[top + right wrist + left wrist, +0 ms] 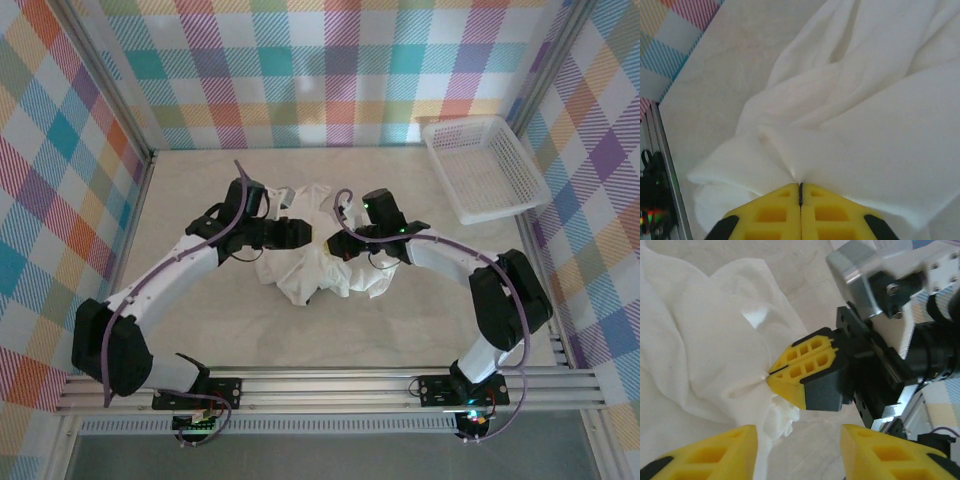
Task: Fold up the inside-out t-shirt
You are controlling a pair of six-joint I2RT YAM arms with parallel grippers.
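Note:
The white inside-out t-shirt (pixel 292 276) lies crumpled in a heap at the middle of the table, and both arms meet over it. My right gripper (pixel 338 240) is shut on a pinch of its fabric. In the right wrist view the cloth (pixel 865 125) puckers into the closed tips of that gripper (pixel 800 186). The left wrist view shows the same pinch, with the right gripper (pixel 771 376) biting the shirt (pixel 700 340). My left gripper (pixel 308 232) faces it, open (pixel 800 457). A ragged fold of cloth hangs beside its left finger (pixel 715 455), with bare table in the gap.
A white plastic lattice basket (pixel 485 165) stands at the back right corner. Plaid walls close in the left, back and right sides. A metal rail (pixel 320 385) runs along the near edge where the arm bases sit.

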